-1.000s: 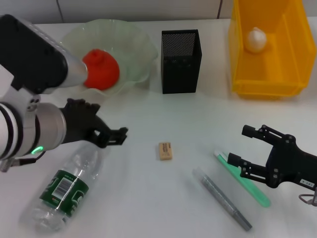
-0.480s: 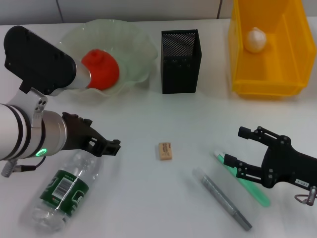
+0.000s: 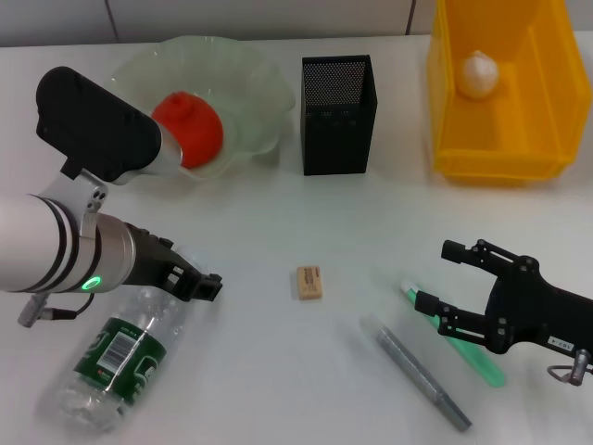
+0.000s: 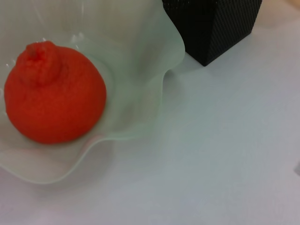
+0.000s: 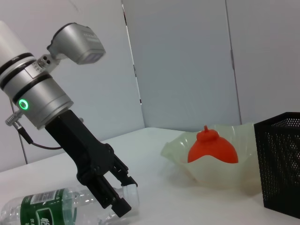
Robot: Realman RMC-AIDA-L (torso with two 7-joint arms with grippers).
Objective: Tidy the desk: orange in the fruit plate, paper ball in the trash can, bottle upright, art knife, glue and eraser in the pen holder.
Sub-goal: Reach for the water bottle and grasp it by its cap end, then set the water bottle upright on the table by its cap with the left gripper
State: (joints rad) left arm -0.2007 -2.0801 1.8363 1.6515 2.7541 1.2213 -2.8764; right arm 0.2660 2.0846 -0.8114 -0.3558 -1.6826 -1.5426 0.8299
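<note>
The orange lies in the fruit plate. In the trash can sits the paper ball. The bottle lies on its side at the front left. My left gripper is low over its base end; the right wrist view shows this left gripper open, fingers at the clear base. The eraser rests mid-table in front of the pen holder. My right gripper hangs open over the green art knife, next to the grey glue stick.
The left wrist view holds the orange, the plate's wavy rim and a corner of the pen holder. Plate, pen holder and trash can line the table's far side. My left arm's big upper housing overhangs the plate's near-left edge.
My left gripper has come down toward the bottle's base end. My right gripper has edged slightly left and lower over the art knife. Nothing on the table has moved.
</note>
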